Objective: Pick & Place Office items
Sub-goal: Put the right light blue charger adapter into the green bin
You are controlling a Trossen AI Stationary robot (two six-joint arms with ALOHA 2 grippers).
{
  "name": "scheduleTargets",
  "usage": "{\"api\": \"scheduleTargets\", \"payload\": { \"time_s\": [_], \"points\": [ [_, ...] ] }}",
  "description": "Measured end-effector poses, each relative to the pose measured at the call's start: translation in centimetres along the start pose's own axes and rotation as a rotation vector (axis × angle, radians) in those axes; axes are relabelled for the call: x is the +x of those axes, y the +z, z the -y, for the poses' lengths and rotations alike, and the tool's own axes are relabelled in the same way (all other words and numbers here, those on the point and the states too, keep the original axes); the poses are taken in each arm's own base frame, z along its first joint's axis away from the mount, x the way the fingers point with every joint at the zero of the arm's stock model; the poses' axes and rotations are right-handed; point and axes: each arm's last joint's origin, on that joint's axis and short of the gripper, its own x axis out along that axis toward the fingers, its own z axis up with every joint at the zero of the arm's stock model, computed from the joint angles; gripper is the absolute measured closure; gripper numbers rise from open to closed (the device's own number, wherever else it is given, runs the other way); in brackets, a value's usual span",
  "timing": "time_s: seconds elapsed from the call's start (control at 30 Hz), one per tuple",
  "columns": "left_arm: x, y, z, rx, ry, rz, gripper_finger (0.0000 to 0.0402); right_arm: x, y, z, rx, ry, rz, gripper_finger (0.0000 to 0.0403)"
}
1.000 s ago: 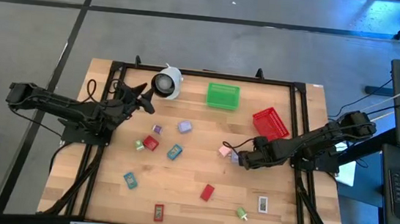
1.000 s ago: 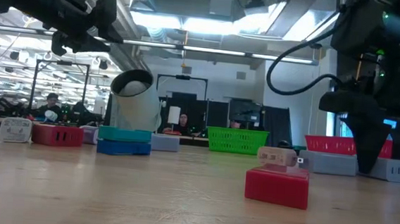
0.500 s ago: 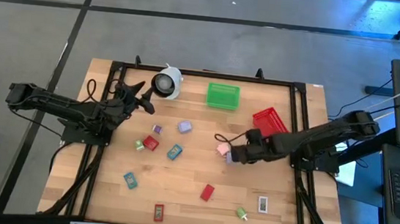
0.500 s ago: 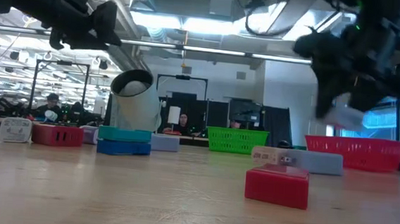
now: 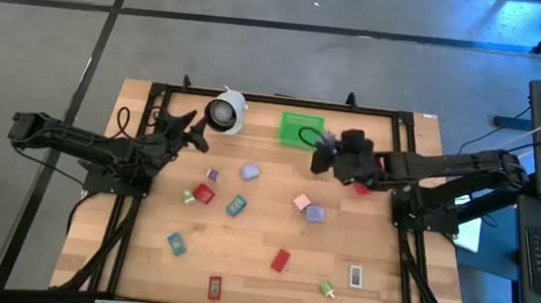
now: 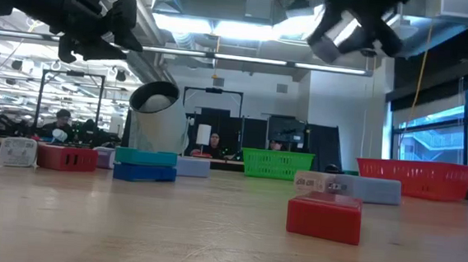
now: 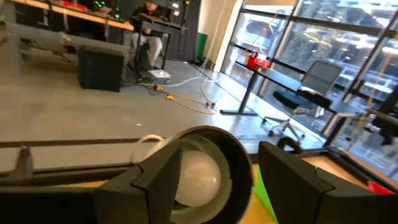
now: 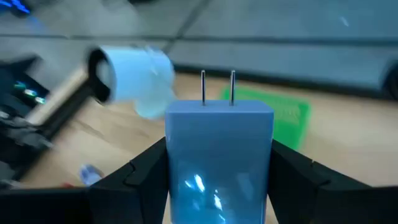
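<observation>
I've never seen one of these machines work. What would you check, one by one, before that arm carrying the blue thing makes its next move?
1. Right pincer grips the blue plug block: ok, held between both fingers.
2. Block lifted off the table: ok, high in the low view.
3. Green basket close to the block: ok, just beside the pincer from above.
4. Block directly over the basket: cannot tell.
5. White roll out of the path: ok, off to one side.
6. Left pincer out of the way: ok, by the roll.

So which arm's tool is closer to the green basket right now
The right. The right tool, gripping a lavender plug block, hangs at the green basket's right edge; the left tool sits farther off, beside the white roll.
</observation>
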Motion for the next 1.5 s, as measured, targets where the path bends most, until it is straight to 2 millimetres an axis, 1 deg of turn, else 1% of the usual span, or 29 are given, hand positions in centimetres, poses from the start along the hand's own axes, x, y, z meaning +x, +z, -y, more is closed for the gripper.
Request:
{"api": "scheduleTargets", "payload": {
  "time_s": [0.17,0.33,0.53,0.67,0.77,0.83,1.03,1.17,1.37,1.5],
  "points": [
    [0.0,-0.1,0.1,-0.008,-0.048,-0.023,0.0194,0.6,1.9,-1.2,-0.022,0.126,0.081,0.019],
    [0.0,-0.1,0.2,-0.008,-0.078,-0.037,0.0194,1.0,3.2,-1.8,-0.081,0.222,0.128,0.019],
    [0.0,-0.2,0.3,-0.008,-0.108,-0.052,0.0194,1.8,3.7,-1.2,-0.151,0.196,0.126,0.019],
    [0.0,-0.2,0.4,-0.007,-0.122,-0.06,0.0194,2.8,3.9,-0.7,-0.184,0.152,0.128,0.019],
    [0.0,-0.2,0.4,-0.007,-0.122,-0.06,0.0194,4.4,4.0,-0.3,-0.214,0.095,0.119,0.019],
    [0.0,-0.2,0.4,-0.007,-0.123,-0.059,0.0194,6.0,3.8,0.0,-0.229,0.061,0.097,0.019],
    [0.0,-0.2,0.4,-0.007,-0.123,-0.059,0.0194,10.9,2.3,1.0,-0.229,-0.005,-0.026,0.019],
    [0.0,-0.2,0.4,-0.007,-0.122,-0.059,0.0194,13.6,1.1,1.9,-0.211,-0.044,-0.101,0.019],
    [0.0,-0.2,0.4,-0.007,-0.122,-0.059,0.0194,16.8,-0.4,3.1,-0.202,-0.095,-0.191,0.019],
    [0.0,-0.2,0.4,-0.007,-0.122,-0.059,0.0194,18.2,-1.1,4.0,-0.186,-0.139,-0.215,0.019]
  ]
}}
